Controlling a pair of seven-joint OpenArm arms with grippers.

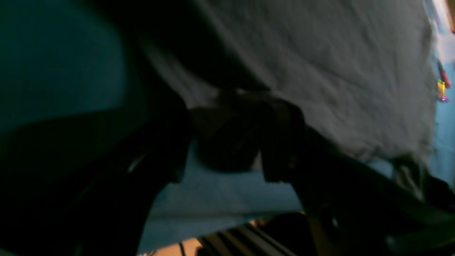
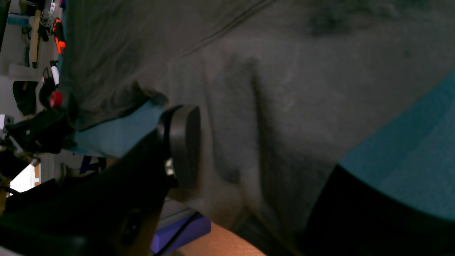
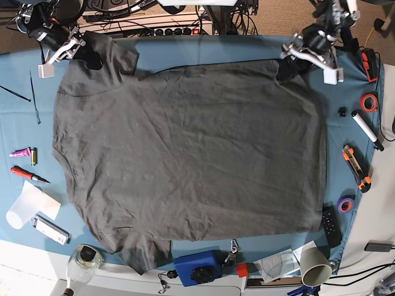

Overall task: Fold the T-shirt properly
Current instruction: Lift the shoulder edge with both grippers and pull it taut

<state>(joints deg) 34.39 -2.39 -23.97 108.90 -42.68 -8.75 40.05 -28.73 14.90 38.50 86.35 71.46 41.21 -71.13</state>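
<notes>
Seen from above, a dark grey T-shirt (image 3: pixel 185 154) lies spread almost flat across a blue tablecloth (image 3: pixel 203 48) that covers the counter, filling the middle of the view. One sleeve reaches toward 11 o'clock and the other toward 7 o'clock, so the shirt lies sideways with its hem along the 3 o'clock side. The right tool (image 3: pixel 58 44) sits at 11 o'clock, at the tip of the upper sleeve; in the right wrist view its jaws stand apart, one dark pad resting against the cloth and nothing pinched between them. The left tool (image 3: pixel 307 50) sits at 1 o'clock, at the shirt's top hem corner; the left wrist view is dark and blurred, but its jaws appear spread with shirt cloth showing between them, so it seems to be closing on the corner. No fold is visible anywhere: the shirt looks only laid out and smoothed, with light wrinkles. By that reading the task is at its start, and every fold of sleeves and body is yet to be made.
</notes>
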